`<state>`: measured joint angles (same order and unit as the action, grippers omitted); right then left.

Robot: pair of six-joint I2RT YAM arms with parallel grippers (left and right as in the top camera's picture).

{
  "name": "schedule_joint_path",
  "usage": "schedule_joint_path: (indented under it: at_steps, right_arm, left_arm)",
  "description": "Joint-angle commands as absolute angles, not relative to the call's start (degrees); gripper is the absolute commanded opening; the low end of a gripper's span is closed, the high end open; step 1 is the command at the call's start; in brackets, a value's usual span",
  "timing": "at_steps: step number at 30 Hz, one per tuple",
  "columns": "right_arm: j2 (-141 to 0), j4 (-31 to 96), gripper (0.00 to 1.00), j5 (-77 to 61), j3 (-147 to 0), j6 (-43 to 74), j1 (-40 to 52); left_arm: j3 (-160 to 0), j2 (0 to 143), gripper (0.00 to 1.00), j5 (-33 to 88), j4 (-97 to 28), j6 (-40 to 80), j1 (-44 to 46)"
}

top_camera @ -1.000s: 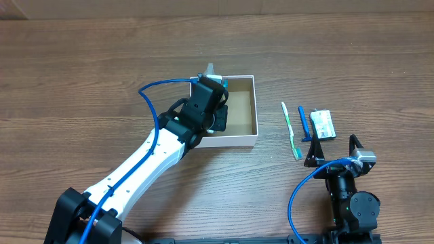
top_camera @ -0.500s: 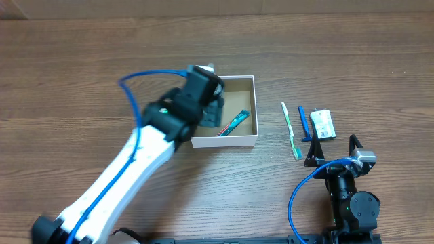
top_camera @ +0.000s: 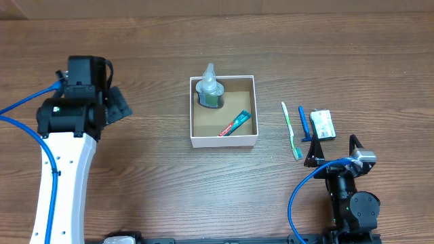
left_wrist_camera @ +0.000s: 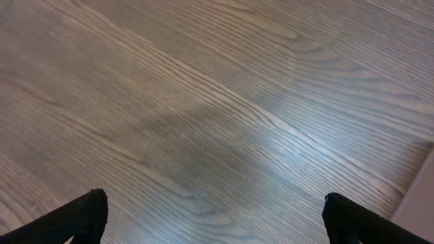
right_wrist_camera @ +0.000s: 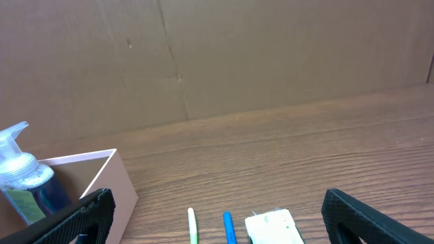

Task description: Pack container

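Left jaws withdrawn, well left of container (top_camera: 224, 141).

Overhead straight down; left wrist near table (left_wrist_camera: 203, 102), perhaps tilted; right wrist low, shares container (right_wrist_camera: 116, 177).

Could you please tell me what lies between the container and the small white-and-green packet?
In the overhead view, a green-and-white toothbrush and a blue-handled item lie between container and packet.
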<state>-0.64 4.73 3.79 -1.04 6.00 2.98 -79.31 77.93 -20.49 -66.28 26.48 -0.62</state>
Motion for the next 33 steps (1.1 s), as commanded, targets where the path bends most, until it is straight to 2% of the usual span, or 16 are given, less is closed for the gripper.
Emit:
schedule_joint_path:
  at_steps: [1, 14, 17, 20, 23, 25, 29, 33]
  right_arm:
    - [-0.3, 4.4, 1.00, 3.7, -0.4, 5.9, 2.9]
    - [-0.3, 4.4, 1.00, 3.7, -0.4, 6.0, 2.9]
    - [-0.3, 4.8, 1.00, -1.3, -0.4, 6.3, 2.9]
    - [-0.3, 2.8, 1.00, -11.6, -0.5, 18.2, 2.9]
    - [-0.3, -0.5, 1.00, -20.8, -0.5, 21.9, 2.9]
    - [-0.3, -1.1, 1.00, -22.2, -0.9, 25.7, 2.9]
    - [-0.3, -1.2, 1.00, -22.6, -3.9, 25.8, 2.9]
    - [-3.6, 4.2, 1.00, -19.6, -14.1, 25.8, 2.9]
  left_arm:
    - [-80.0, 77.9, 1.00, -21.4, -66.4, 27.3, -1.1]
    - [-80.0, 77.9, 1.00, -21.4, -66.4, 27.2, -1.1]
    - [-80.0, 77.9, 1.00, -21.4, -66.4, 27.2, -1.1]
    - [-80.0, 77.9, 1.00, -21.4, -66.4, 27.2, -1.1]
    - [-80.0, 77.9, 1.00, -21.4, -66.4, 27.3, -1.1]
    - [-80.0, 77.9, 1.00, -21.4, -66.4, 27.2, -1.1]
    - [-80.0, 77.9, 1.00, -21.4, -66.4, 27.3, -1.1]
    - [-80.0, 77.9, 1.00, -21.4, -66.4, 27.2, -1.1]
